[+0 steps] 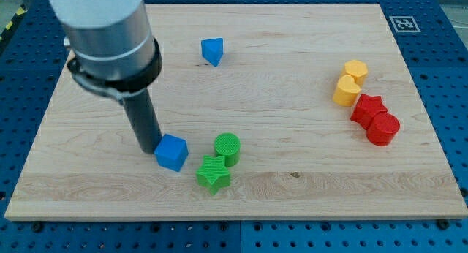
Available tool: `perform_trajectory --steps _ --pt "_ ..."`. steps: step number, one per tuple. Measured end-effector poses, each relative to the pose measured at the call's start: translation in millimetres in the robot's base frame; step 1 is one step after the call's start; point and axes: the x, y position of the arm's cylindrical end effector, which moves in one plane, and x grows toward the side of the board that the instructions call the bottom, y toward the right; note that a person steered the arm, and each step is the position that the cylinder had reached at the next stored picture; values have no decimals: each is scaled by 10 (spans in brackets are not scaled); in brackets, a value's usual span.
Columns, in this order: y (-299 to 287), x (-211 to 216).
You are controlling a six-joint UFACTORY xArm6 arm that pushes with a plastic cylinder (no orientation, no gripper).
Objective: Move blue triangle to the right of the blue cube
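Sitting right against the small blue cube (172,152) on its left side, my tip (147,148) has no gripper to open or close, it's just a rod. The little blue triangle block (212,50) is well apart, near the pale wooden board's (292,194) top edge

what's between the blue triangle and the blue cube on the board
Nothing: in the camera view, bare wood runs from the blue triangle down to the blue cube. My tip sits against the cube's left side, off that line.
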Motion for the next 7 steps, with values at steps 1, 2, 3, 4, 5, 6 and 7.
perform_trajectory --steps 1,2,3,4,5,6,7 --pt "0 217" --pt "-49 210" --pt "-204 69" --pt "-196 11" --pt "-174 1" --pt "-154 -11" --pt "-121 -10"
